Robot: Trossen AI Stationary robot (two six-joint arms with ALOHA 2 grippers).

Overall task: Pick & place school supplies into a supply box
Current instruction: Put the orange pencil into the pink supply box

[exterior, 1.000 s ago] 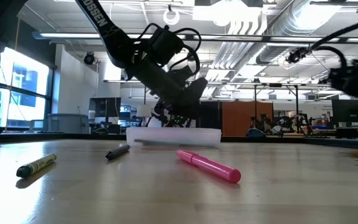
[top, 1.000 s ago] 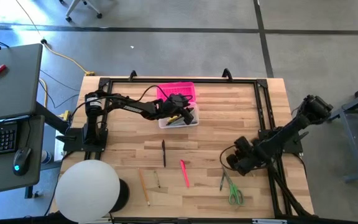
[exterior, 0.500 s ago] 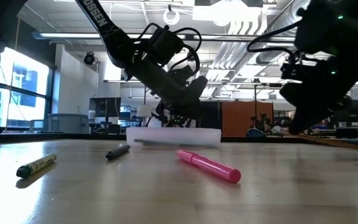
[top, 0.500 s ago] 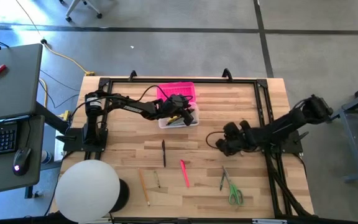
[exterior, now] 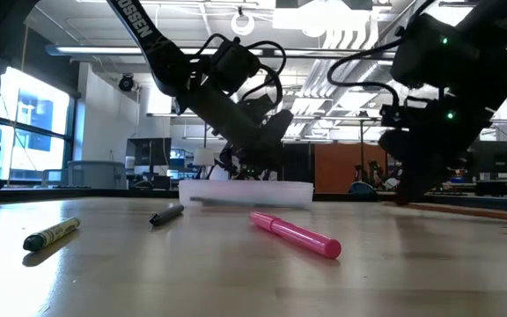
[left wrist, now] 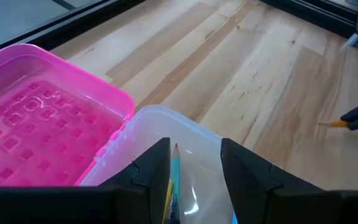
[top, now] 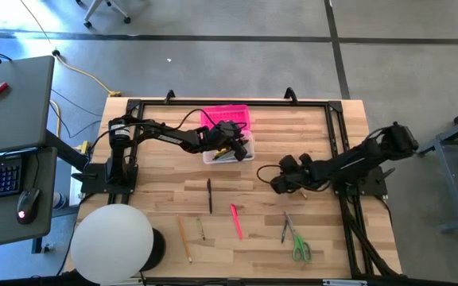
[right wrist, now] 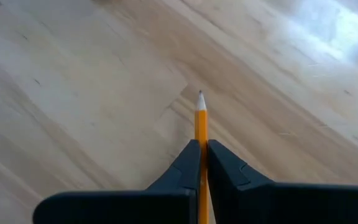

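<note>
The supply box has a clear base [top: 229,153] and an open pink lid [top: 227,117], and it stands on the far middle of the table. My left gripper [top: 234,146] hovers open over the clear base [left wrist: 191,134]. A teal-and-yellow pencil [left wrist: 174,177] lies in the base below the gap between its fingers. My right gripper [top: 277,183] is right of the box and shut on an orange pencil [right wrist: 201,121]. A black pen [top: 210,195], a pink pen [top: 236,220], a wood pencil [top: 184,239], a green marker [top: 200,229], a thin pen [top: 285,228] and green scissors [top: 299,244] lie flat on the near half. My right gripper pinches the orange pencil's shaft [right wrist: 201,155] between its two fingers. The pencil runs along the fingers, and its sharpened tip [right wrist: 200,95] sticks out ahead of them. It is lifted clear of the table. How far back the pencil reaches is hidden by the fingers.
A black rail frame [top: 336,151] edges the table's far and right sides. A white round object [top: 114,242] stands at the near left corner. Bare wood [top: 285,135] lies between the box and my right arm. In the low view the pink pen [exterior: 295,235] lies nearest.
My right gripper has moved from the near right of the table toward the left and far side, closer to the supply box. It stayed shut on the orange pencil. My left gripper has stayed over the box.
</note>
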